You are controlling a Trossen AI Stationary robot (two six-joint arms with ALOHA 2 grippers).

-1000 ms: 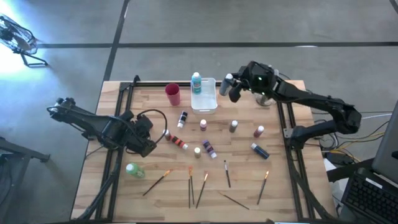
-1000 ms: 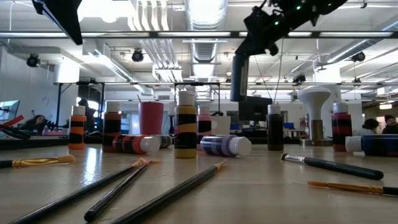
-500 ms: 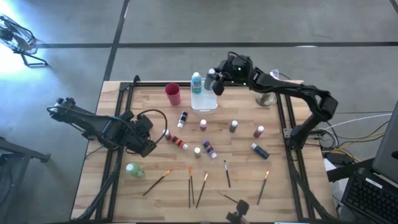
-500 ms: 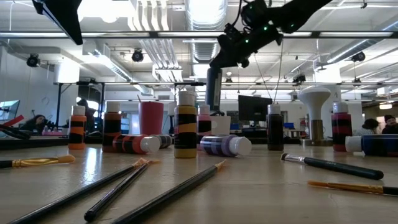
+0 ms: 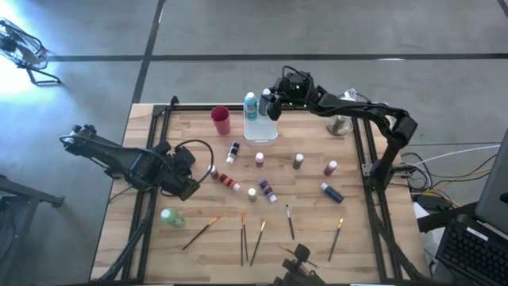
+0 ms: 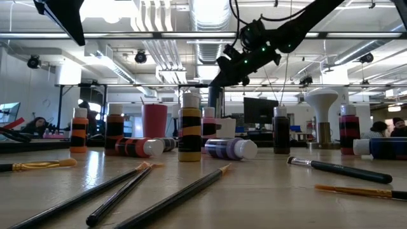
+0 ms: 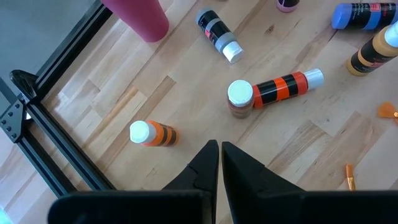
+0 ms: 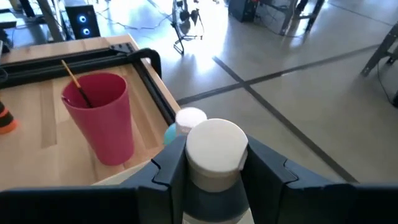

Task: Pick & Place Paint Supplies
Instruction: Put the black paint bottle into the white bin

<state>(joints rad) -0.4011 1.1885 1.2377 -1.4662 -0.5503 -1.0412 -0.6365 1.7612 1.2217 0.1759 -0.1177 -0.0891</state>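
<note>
Right gripper (image 5: 270, 104) clamped on a white-capped grey bottle (image 8: 214, 163), upright between its fingers, hanging over the tray (image 5: 261, 131) at the table's far edge, just beside a teal bottle (image 5: 251, 106). Left gripper (image 7: 219, 158) pinched shut on nothing near the table's left edge

no readable text, labels or numbers on any bottle or surface

I see the tray (image 5: 261, 127) at upper centre with a bottle (image 5: 251, 106) in it, the cup (image 5: 221, 121) just left, loose bottles (image 5: 262, 189) mid-frame, and brushes (image 5: 290, 222) along the bottom
</note>
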